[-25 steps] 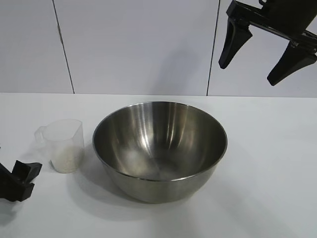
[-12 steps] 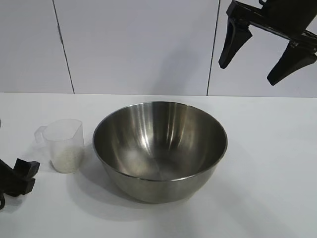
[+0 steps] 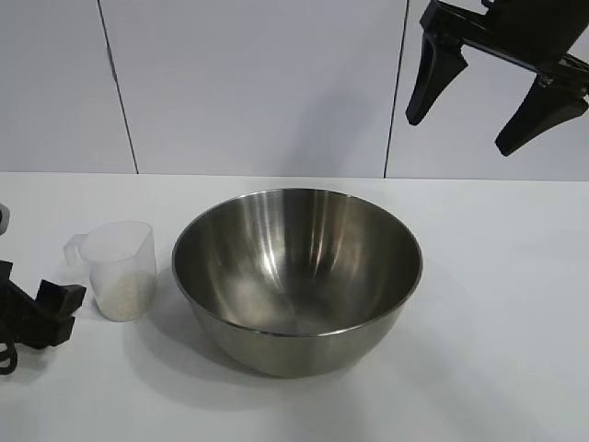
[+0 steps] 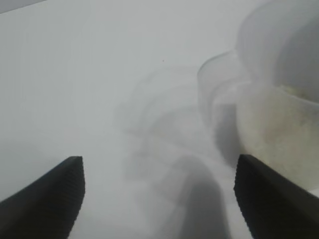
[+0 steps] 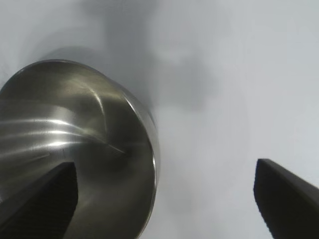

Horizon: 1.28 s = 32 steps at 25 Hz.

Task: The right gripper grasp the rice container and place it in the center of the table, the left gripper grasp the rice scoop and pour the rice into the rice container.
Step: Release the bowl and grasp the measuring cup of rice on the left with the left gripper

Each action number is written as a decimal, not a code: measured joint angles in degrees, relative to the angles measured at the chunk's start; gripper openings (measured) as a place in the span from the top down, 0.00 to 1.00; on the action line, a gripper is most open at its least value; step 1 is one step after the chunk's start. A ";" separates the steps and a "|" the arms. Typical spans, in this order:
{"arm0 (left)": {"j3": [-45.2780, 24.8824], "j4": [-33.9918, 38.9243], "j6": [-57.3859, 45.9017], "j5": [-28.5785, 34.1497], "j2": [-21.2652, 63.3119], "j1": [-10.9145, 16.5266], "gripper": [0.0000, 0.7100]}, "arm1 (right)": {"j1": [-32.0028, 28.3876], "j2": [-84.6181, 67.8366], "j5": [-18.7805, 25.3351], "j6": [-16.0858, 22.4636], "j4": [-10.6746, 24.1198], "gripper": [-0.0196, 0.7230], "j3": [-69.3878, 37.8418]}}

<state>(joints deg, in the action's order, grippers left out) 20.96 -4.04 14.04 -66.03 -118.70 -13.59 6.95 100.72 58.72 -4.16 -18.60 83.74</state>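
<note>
The rice container (image 3: 276, 249), a large steel bowl, stands at the middle of the white table (image 3: 497, 304). Left of it stands the rice scoop (image 3: 120, 262), a clear cup with white rice (image 3: 122, 296) in its bottom. My left gripper (image 3: 46, 315) is low at the table's left edge, just short of the scoop. In the left wrist view this gripper (image 4: 159, 172) is open, with only table between its fingers and the scoop (image 4: 279, 124) just beyond one fingertip. My right gripper (image 3: 460, 132) hangs open, high above the bowl's right side. The right wrist view has the gripper (image 5: 165, 172) over the bowl's rim (image 5: 152, 149).
A pale panelled wall (image 3: 258, 83) rises behind the table. Bare tabletop lies to the right of the bowl (image 3: 515, 350) and in front of it.
My left gripper has crept to the right, closer to the scoop. The right gripper, bowl and scoop have not moved.
</note>
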 joint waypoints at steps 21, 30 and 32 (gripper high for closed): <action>6.52 1.39 -1.02 0.01 -5.32 1.07 0.20 | 0.00 0.00 -0.23 -0.10 0.00 0.08 0.00; 7.18 1.62 -1.08 0.00 -3.10 1.07 0.20 | 0.00 0.00 -1.26 -0.10 0.00 0.08 0.00; 7.65 1.84 -1.09 0.00 -2.41 1.07 0.20 | 0.00 0.00 -1.46 -0.10 0.00 0.08 0.00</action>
<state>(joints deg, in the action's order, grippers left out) 28.60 -2.20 12.95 -66.03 -121.11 -12.52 6.95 100.72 57.26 -4.26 -18.60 83.74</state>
